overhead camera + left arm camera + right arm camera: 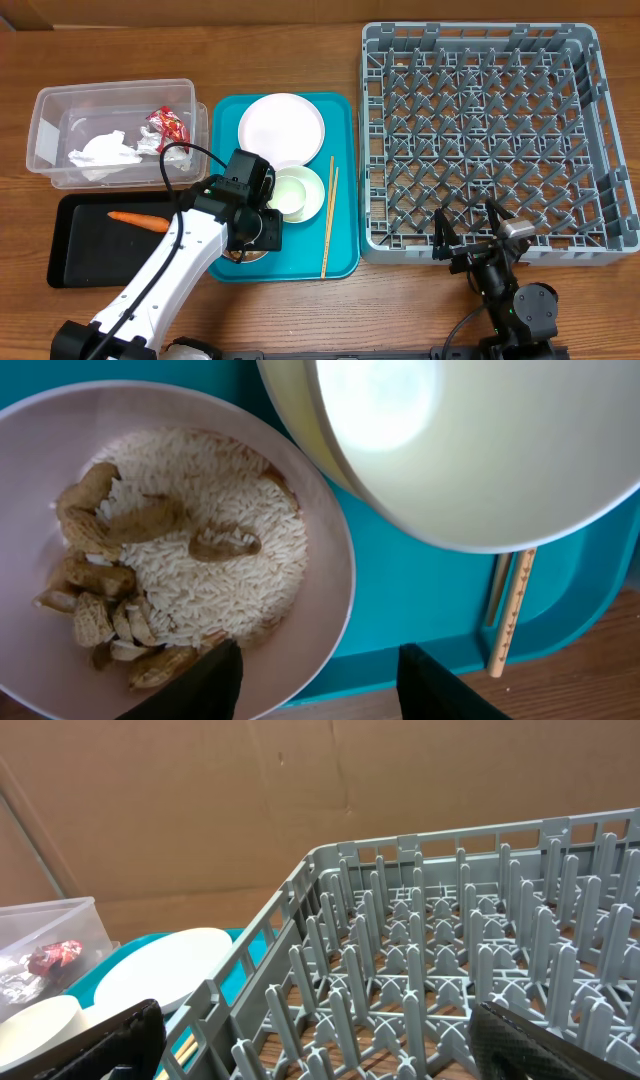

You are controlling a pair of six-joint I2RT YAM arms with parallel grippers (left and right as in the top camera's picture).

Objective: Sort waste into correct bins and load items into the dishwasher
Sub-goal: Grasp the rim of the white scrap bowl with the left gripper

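A pale-pink bowl [40, 460] holding white rice [220, 560] and beige food scraps [95, 575] sits on the teal tray [410, 600]. My left gripper [320, 685] straddles its near rim, one finger [205, 685] inside and the other outside, clear of the rim; the jaws are open. Overhead, the left gripper [255, 235] covers that bowl. A second white bowl [297, 190], the plate [283, 128] and chopsticks [329, 220] lie on the tray. The clear tub [50, 110] holds wrapper [167, 125] and tissue [105, 150]. A carrot [138, 219] lies in the black tray [90, 255]. My right gripper [468, 225] is open at the dish rack's [490, 140] front wall.
The teal tray [340, 110] lies between the bins and the grey rack. In the right wrist view the rack's pegs [450, 970] fill the space ahead, with the plate [170, 970] and the wrapper [50, 960] to the left. A cardboard wall stands behind.
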